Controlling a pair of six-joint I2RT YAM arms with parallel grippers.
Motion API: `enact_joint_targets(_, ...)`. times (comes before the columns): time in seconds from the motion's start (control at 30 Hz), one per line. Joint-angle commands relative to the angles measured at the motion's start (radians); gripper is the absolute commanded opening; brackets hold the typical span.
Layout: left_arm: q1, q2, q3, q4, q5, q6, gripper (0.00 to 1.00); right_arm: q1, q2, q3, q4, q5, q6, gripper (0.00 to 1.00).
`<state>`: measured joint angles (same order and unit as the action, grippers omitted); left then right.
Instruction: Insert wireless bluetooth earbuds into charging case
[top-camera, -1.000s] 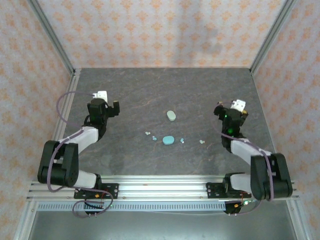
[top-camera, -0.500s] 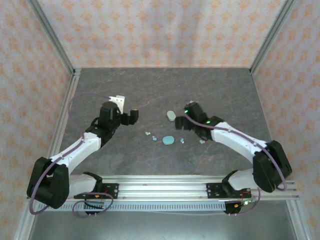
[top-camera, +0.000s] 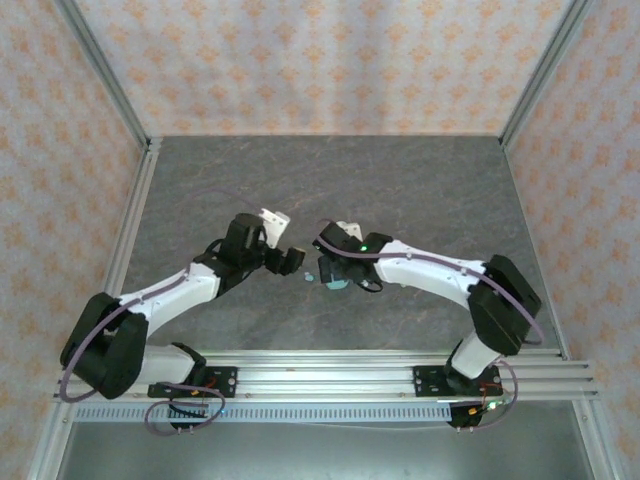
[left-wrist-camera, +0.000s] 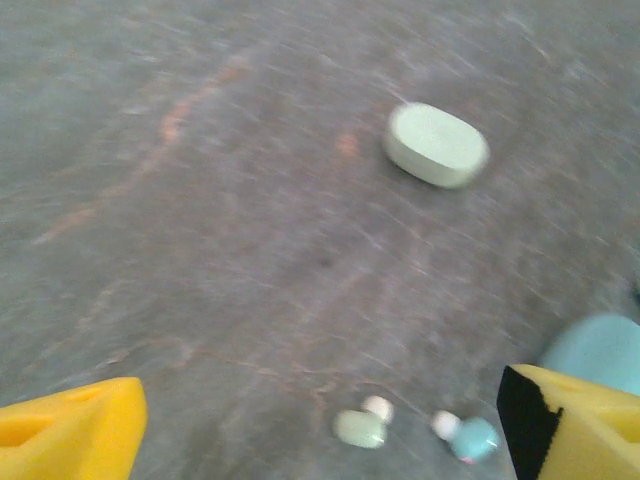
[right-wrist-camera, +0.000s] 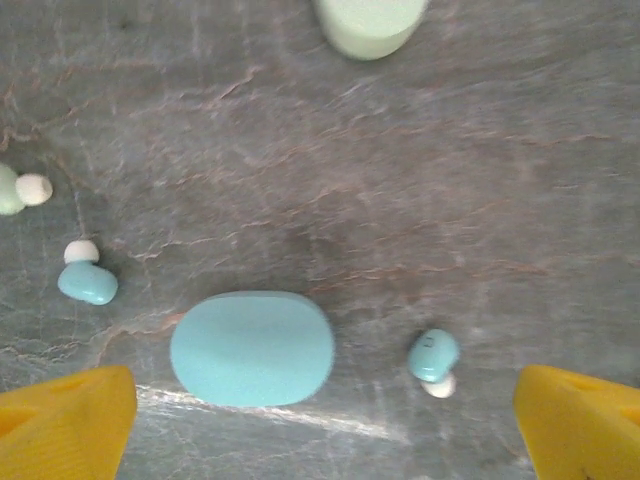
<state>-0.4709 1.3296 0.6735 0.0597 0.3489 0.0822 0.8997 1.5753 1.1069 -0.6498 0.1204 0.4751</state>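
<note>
Top view: both arms stretch over the dark bench (top-camera: 200, 180) and nearly meet at its middle, slightly toward the near edge. The left gripper (top-camera: 292, 262) and the right gripper (top-camera: 330, 272) point at each other, tips close. The blue case (top-camera: 339, 285) peeks out beneath the right gripper.

Left wrist view, blurred: the yellow fingers stand wide apart with nothing between them. A mint case (left-wrist-camera: 435, 145) lies flat farther out on the bench. Near the fingers lie two earbuds, a mint earbud (left-wrist-camera: 358, 429) and a blue earbud (left-wrist-camera: 473, 438), close together but apart. The blue case shows beside the right finger.

Right wrist view: the yellow fingers are spread wide, holding nothing, above the blue case lying flat. A second blue earbud (right-wrist-camera: 433, 356) sits just right of the case, not touching it. The other two earbuds lie to its left, and the mint case is at the top edge. Every earbud rests on the bare bench, outside both cases.
</note>
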Motion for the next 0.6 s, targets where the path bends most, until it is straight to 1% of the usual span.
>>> enact_joint_targets(0.0,-0.062,0.114,0.122,-0.134,0.188,0.128,0.87,-0.063,-0.151,-0.064,-0.038,0.084,0.034,0.97)
enact_joint_targets(0.07,-0.121,0.194,0.194,-0.214,0.208,0.192,0.85,-0.126,-0.212,-0.113,-0.035,0.051,0.042,0.98)
enact_joint_targets(0.13,-0.185,0.263,0.267,-0.318,0.184,0.258,0.84,-0.200,-0.268,-0.158,-0.053,0.011,0.051,0.98)
enact_joint_targets(0.17,-0.203,0.285,0.292,-0.350,0.177,0.276,0.83,-0.228,-0.294,-0.177,-0.056,-0.005,0.053,0.98)
enact_joint_targets(0.27,-0.229,0.329,0.335,-0.390,0.181,0.297,0.82,-0.304,-0.377,-0.245,-0.051,-0.051,0.052,0.98)
enact_joint_targets(0.37,-0.251,0.375,0.379,-0.446,0.113,0.330,0.82,-0.360,-0.447,-0.306,-0.019,-0.092,0.058,0.98)
enact_joint_targets(0.47,-0.257,0.440,0.449,-0.528,0.095,0.354,0.80,-0.398,-0.479,-0.375,0.032,-0.098,0.069,0.98)
enact_joint_targets(0.57,-0.273,0.474,0.486,-0.559,0.071,0.370,0.80,-0.420,-0.487,-0.420,0.073,-0.120,0.075,0.98)
